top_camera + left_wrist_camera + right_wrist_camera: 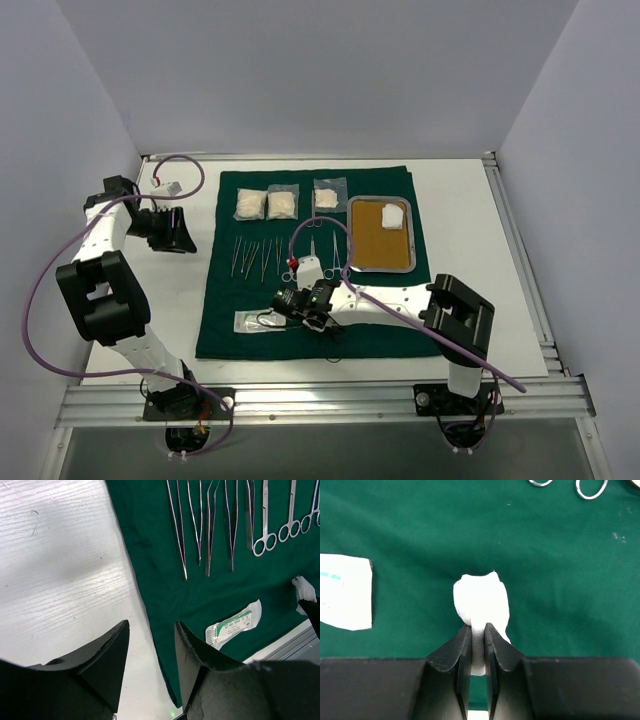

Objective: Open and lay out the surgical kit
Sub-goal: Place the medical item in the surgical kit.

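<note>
Near the front of the green cloth (545, 555), the right gripper (477, 628) pinches a white gauze pad (480, 597). The left gripper (151, 630) hangs spread over the table (60, 570) by the cloth's left edge, near the forceps (207, 530) and scissors (265, 525).

Bright, even light falls from above; in the top view the white desk (465, 220) is nearly washed out, while the dark green cloth drape (225, 290) keeps its colour. The left wrist view shows a soft grey shadow across the desk, sharp glints on the slim silver forceps (207, 530), and the dim black jaws of the left gripper (151, 630). In the right wrist view the white gauze wad (480, 597) glares, overexposed.
</note>
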Controlling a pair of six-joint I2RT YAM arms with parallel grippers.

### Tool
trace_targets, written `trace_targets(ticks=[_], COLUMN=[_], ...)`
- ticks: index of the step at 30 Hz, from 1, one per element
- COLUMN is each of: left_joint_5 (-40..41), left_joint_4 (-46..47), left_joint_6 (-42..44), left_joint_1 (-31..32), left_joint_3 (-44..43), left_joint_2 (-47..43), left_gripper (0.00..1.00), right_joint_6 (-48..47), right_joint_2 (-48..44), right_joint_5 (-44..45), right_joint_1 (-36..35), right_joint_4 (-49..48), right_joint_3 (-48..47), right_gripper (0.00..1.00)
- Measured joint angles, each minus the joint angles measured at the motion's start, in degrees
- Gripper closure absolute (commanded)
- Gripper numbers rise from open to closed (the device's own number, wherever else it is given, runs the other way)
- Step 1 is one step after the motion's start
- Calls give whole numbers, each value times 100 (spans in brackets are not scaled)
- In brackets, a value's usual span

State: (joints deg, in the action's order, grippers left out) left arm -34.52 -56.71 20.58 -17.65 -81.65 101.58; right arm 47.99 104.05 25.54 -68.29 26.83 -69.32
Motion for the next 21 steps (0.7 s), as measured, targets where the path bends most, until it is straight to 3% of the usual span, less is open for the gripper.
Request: trace_targets(ticks=[8, 15, 21], left_joint_5=[-4, -4, -4], left_joint_4=[-13, -13, -20], left_joint_6=[68, 109, 114], left_joint_1=[0, 0, 0], left_joint_3=[20, 52, 63], left_joint_2=[-35, -37, -37], left_gripper=[50, 50, 50], right_joint_6=[188, 52, -76], right_joint_2=[221, 560, 669], right_joint_5=[142, -33, -326], right_joint_1=[61, 238, 225], right_joint_4=[4, -352, -610], right_joint_3=[0, -96, -378], right_gripper=[84, 61, 52])
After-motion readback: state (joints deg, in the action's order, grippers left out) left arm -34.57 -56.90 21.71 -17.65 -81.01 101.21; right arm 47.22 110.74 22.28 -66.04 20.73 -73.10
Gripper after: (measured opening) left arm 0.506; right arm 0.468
